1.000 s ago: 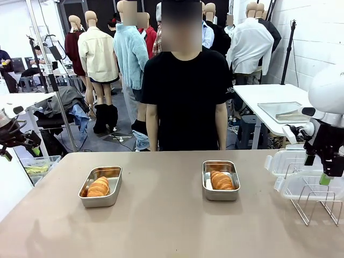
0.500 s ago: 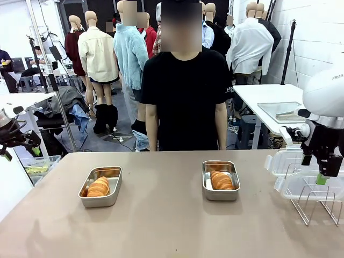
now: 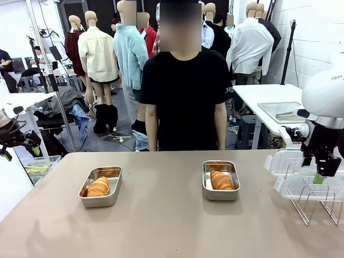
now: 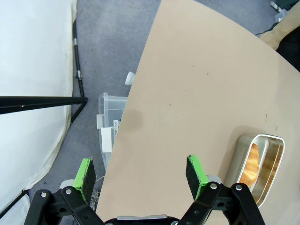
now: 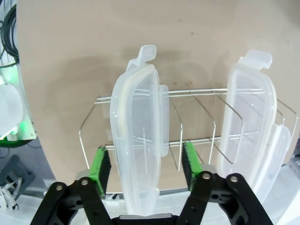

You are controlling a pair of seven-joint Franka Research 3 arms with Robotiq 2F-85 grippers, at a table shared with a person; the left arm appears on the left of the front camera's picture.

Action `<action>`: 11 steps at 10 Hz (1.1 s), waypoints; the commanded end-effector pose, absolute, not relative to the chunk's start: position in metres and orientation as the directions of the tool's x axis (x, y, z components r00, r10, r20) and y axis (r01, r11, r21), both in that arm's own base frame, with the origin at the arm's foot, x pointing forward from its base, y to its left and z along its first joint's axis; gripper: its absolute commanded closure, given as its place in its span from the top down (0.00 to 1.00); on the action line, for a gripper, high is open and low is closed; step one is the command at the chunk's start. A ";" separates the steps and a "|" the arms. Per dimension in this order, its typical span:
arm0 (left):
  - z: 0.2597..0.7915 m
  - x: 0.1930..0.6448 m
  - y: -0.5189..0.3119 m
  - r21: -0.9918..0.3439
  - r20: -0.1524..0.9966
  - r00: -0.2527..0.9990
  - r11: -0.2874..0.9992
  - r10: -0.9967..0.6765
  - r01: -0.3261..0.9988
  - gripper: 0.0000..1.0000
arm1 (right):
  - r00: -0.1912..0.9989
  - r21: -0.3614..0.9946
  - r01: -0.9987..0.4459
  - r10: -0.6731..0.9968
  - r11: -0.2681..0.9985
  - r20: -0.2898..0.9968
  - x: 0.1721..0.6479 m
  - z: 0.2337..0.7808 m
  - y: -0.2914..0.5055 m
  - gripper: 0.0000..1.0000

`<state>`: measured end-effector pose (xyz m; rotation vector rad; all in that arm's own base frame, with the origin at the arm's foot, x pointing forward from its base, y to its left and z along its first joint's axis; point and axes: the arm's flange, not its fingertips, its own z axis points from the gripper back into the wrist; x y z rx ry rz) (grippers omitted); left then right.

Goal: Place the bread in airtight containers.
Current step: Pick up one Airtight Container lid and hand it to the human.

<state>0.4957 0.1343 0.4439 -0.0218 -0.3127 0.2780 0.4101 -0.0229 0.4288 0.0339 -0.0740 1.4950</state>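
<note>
On the bread itself the task looks done. The left croissant (image 3: pixel 99 187) is lying in the left container (image 3: pixel 110 198), which is sitting toward the left edge of the table (image 3: pixel 161 231). The right croissant (image 3: pixel 221 180) is lying in the right container (image 3: pixel 220 194), nearer the table's middle. Both containers are standing uncovered, so the sealing is what is left.

The work is now turning to the lids. Both clear lids are standing on edge in the wire rack (image 5: pixel 197 93) at the table's right edge, well apart from the containers. The right hand (image 5: pixel 145 164) is hanging over the rack and straddling the first lid (image 5: pixel 136 117). Its green pads are standing apart on either side of that lid with a gap showing at each, so it is gripping nothing yet. The second lid (image 5: pixel 248 122) is leaning in a slot further along the rack, untouched.

The left hand (image 4: pixel 140 173) is hovering over the table's left edge with its fingers spread wide and nothing between them. The left container is lying beside it, toward the table's middle. The person (image 3: pixel 185 97) is standing at the far edge, taking no part.

By my reckoning, two lids have to be lifted out, carried over, set down and clipped on.
</note>
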 end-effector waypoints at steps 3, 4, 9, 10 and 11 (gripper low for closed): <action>0.445 0.495 0.136 -0.063 0.302 0.913 0.961 0.276 -0.270 1.00 | 0.073 -0.024 -0.997 0.995 0.075 0.062 0.413 0.424 -0.024 0.00; 0.445 0.495 0.136 -0.063 0.302 0.913 0.961 0.276 -0.270 1.00 | 0.074 -0.025 -0.997 0.995 0.076 0.063 0.413 0.424 -0.024 0.00; 0.445 0.495 0.136 -0.063 0.302 0.913 0.961 0.276 -0.270 1.00 | 0.068 -0.002 -0.998 0.995 0.069 0.071 0.415 0.419 -0.026 0.00; 0.445 0.495 0.136 -0.063 0.302 0.913 0.961 0.276 -0.270 1.00 | 0.079 -0.023 -0.997 0.995 0.080 0.067 0.412 0.425 -0.024 0.00; 0.445 0.495 0.136 -0.063 0.302 0.913 0.961 0.276 -0.270 1.00 | 0.079 -0.023 -0.997 0.995 0.080 0.067 0.412 0.425 -0.024 0.00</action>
